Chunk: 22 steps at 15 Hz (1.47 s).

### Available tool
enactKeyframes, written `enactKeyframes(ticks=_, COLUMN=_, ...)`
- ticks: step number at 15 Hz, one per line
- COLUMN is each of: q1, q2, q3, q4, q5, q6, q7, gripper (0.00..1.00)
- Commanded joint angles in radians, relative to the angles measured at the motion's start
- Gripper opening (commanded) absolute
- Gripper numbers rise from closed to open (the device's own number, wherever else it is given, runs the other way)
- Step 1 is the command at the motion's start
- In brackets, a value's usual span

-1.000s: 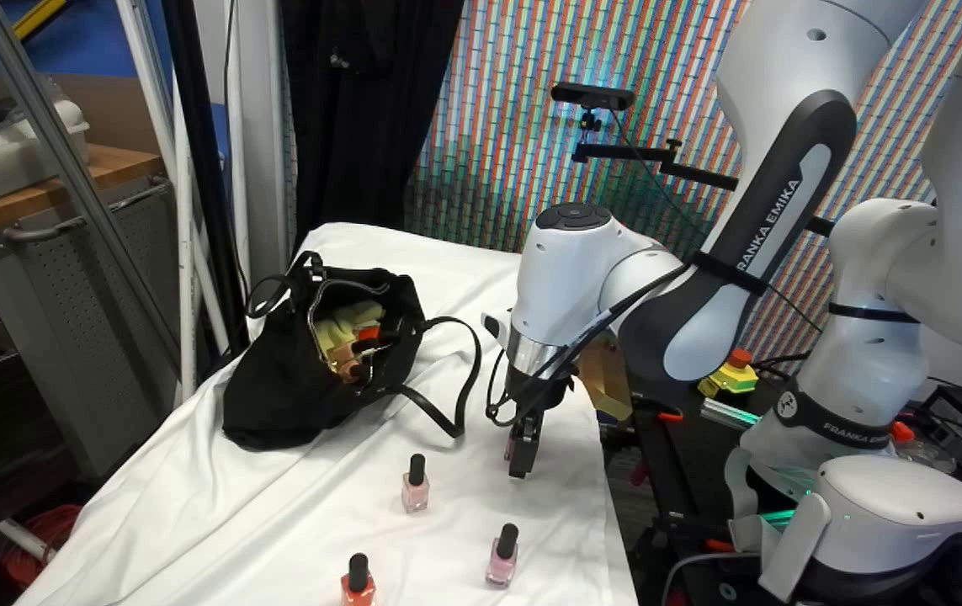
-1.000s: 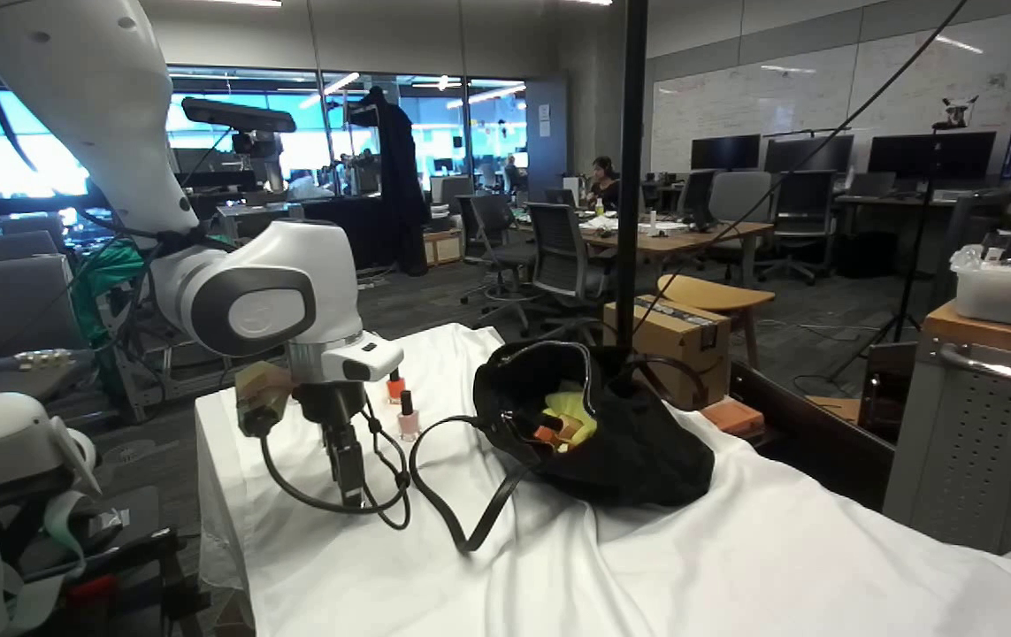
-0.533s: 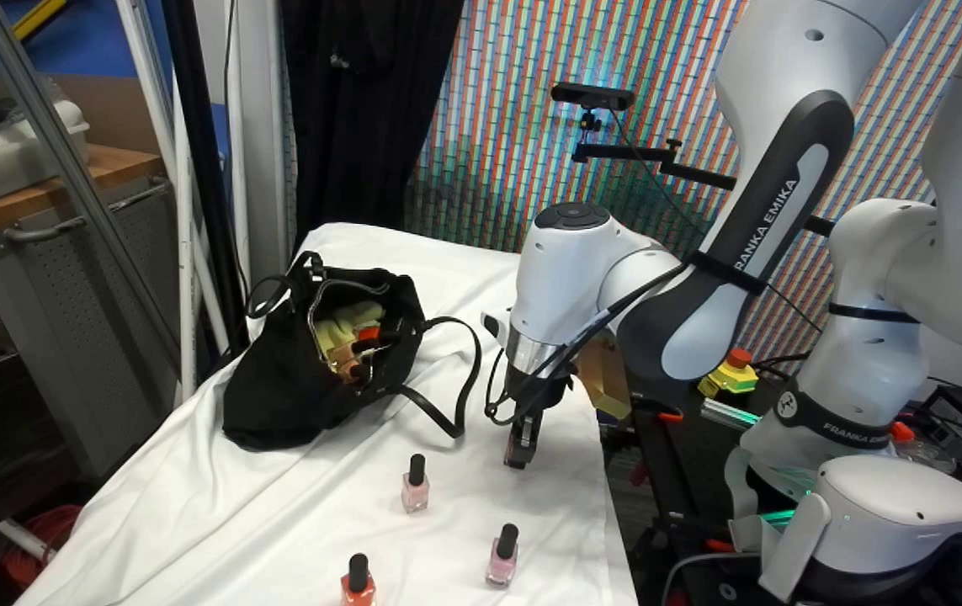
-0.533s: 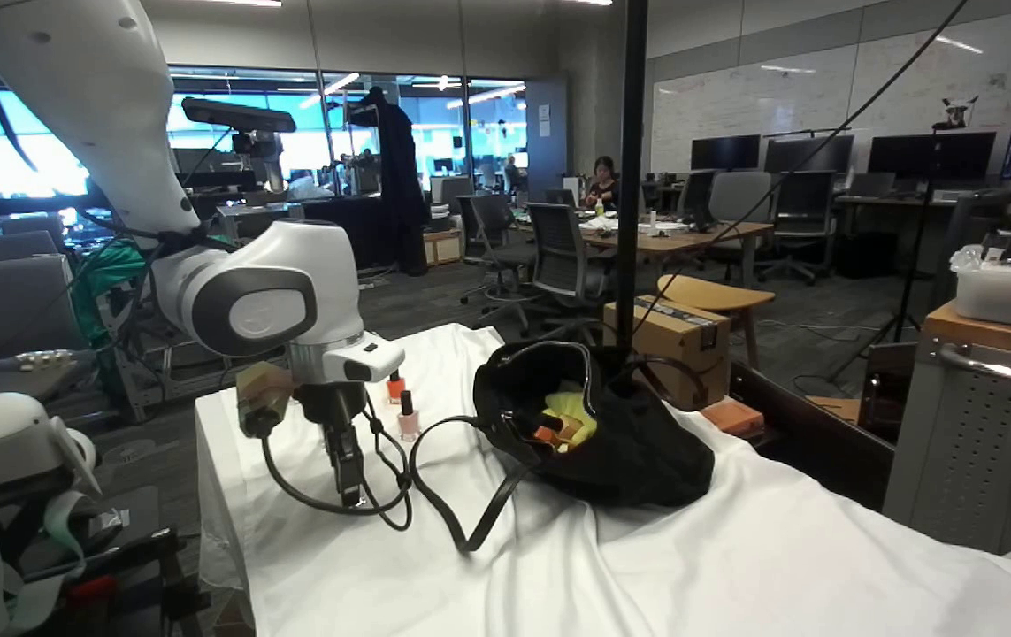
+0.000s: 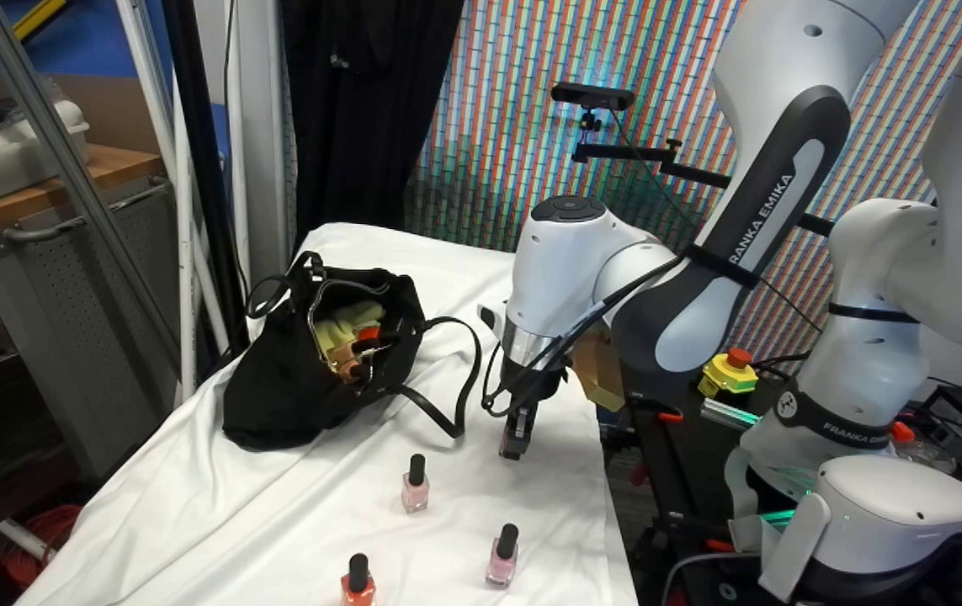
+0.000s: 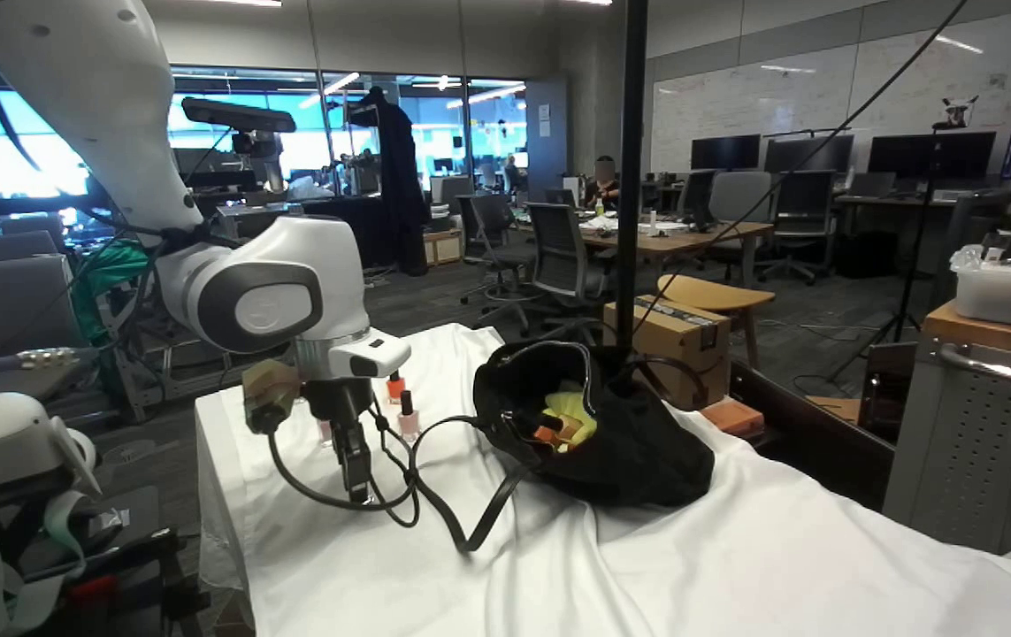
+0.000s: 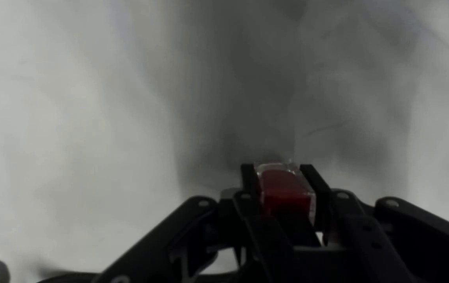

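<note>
Over the white cloth (image 5: 565,530), the gripper (image 7: 279,173) pinches a red nail-polish bottle (image 7: 286,189); the grasp looks made, and any next move calls for a steady squeeze.

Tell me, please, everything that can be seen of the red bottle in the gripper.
The red bottle is squarish, with clear, glass-like walls and dark red content. The gripper holds it, black fingers pressing two opposite sides. Its base points down towards the white cloth; whether they touch is unclear. Its other end is lost among dark gripper parts.
</note>
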State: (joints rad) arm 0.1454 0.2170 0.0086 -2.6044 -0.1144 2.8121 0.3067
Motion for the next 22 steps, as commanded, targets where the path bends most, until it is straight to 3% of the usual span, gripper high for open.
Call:
enactKeyframes(ticks=1, q1=0.031, q2=-0.081, q3=-0.056, q4=0.013, q5=-0.079, q6=-0.047, q7=0.059, gripper=0.15)
enactKeyframes(ticks=5, q1=0.012, q2=-0.140, q3=-0.068, q4=0.040, q5=-0.160, q6=-0.082, q7=0.095, gripper=0.15)
enactKeyframes(ticks=11, q1=-0.034, q2=-0.191, q3=-0.047, q4=0.112, q5=-0.189, q6=-0.122, q7=0.097, gripper=0.15)
enactKeyframes(ticks=22, q1=-0.048, q2=-0.035, q3=-0.065, q4=0.377, q5=-0.248, q6=-0.125, q7=0.144, gripper=0.15)
